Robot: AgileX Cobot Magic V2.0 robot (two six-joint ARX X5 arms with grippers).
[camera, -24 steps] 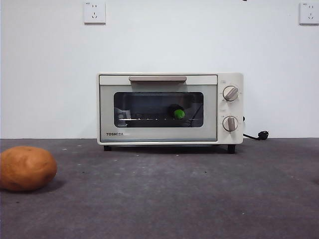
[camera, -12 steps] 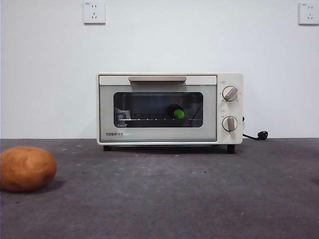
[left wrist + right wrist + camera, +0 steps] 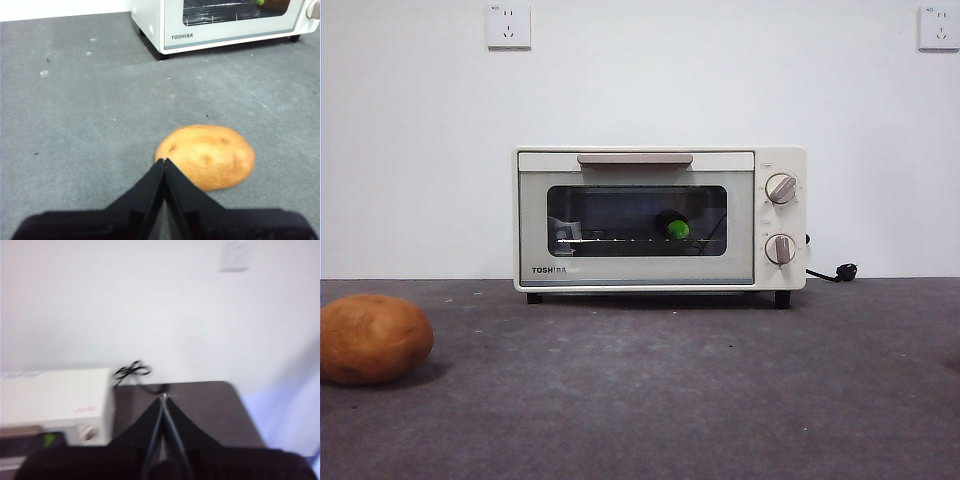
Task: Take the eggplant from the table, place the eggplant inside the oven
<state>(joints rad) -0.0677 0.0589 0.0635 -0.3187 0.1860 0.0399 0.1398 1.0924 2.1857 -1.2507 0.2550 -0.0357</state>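
The cream-white oven [image 3: 660,218] stands at the back of the dark grey table [image 3: 680,400] with its door shut. Through the glass window I see the eggplant [image 3: 674,226] on the wire rack, its lime-green cap facing out. In the left wrist view the oven [image 3: 220,20] shows again, and my left gripper [image 3: 164,162] hangs shut and empty low over the table, just short of a brown potato. My right gripper [image 3: 163,396] is shut and empty, high up in front of the oven and to the right of its right end, where the green cap of the eggplant [image 3: 49,439] shows behind the glass.
A round brown potato [image 3: 372,338] lies at the table's left front, also seen in the left wrist view as the potato [image 3: 206,156]. A black power cord [image 3: 835,272] trails from the oven's right side. Two wall sockets [image 3: 509,25] sit high on the white wall.
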